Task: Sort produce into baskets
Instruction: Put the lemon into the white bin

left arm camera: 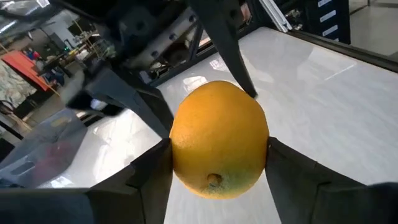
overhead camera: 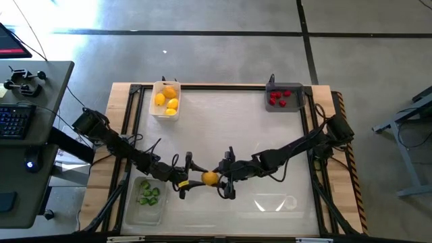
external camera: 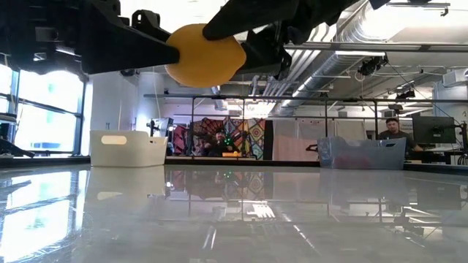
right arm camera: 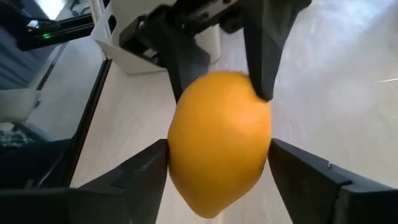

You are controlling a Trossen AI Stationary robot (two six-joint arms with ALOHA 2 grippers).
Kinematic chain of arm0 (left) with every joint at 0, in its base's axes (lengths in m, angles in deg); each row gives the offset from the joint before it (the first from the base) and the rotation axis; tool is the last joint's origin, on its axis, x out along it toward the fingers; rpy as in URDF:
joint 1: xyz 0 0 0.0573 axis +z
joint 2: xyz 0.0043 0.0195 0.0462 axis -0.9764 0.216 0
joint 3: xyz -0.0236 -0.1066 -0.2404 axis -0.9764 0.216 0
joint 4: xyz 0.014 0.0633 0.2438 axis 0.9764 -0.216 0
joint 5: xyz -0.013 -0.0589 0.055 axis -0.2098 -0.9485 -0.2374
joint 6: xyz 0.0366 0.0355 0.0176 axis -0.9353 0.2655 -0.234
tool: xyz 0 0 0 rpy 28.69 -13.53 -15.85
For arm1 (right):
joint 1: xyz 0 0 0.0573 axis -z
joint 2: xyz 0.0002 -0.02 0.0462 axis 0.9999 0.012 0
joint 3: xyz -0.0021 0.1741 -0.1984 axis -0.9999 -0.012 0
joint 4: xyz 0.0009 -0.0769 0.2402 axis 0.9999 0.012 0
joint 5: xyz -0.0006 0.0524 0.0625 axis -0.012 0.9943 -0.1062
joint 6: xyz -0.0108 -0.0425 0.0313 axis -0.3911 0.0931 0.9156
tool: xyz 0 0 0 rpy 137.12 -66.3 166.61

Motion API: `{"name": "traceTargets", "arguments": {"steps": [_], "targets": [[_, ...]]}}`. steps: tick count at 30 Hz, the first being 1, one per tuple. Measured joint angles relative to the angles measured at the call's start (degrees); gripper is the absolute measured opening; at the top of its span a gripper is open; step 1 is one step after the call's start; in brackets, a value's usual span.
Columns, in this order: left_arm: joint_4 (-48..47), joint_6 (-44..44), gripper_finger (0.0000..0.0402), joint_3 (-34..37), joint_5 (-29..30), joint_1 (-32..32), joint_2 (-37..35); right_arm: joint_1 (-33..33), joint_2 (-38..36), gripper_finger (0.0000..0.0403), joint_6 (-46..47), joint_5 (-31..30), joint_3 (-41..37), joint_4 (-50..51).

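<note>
Both arms meet over the near-centre of the worktop [overhead camera: 223, 128], right of the clear tray [overhead camera: 146, 200]. Orange fruit [overhead camera: 210, 178] sits between them, lifted off the surface. Left end effector [left arm camera: 217, 163] fingers press both sides of the fruit. Right end effector [right arm camera: 219, 167] fingers also flank it, touching. No legible writing or labels anywhere.

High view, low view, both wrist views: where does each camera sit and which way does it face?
High view: above the table, facing straight down; both arms show.
Low view: table height, facing level into the room; arms enter from above.
Left wrist view: on that wrist, looking forward; left gripper clasps the orange fruit.
Right wrist view: likewise, with the right gripper.
Shared: all four show that fruit.
</note>
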Motion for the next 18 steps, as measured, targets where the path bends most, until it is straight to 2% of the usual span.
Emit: {"name": "traceTargets", "arguments": {"steps": [4,11,15,18], "targets": [[0.0,0.65,0.0195,0.0,-1.16,0.06,0.0,-0.81,-3.27,0.0277,-0.99,-4.08,0.02,4.19],[-0.06,1.32,0.0192,0.0,-0.84,0.27,0.0,-4.52,-14.14,0.0279,-1.01,-17.11,0.07,20.47],[-0.41,1.36,0.0191,0.0,2.62,0.9,-0.33,-6.01,-18.35,0.0275,4.13,-26.54,0.05,32.24],[-2.06,3.56,0.0191,0.0,3.36,1.9,-2.13,-5.44,-19.34,0.0254,7.37,-30.24,-1.84,36.72]]}}
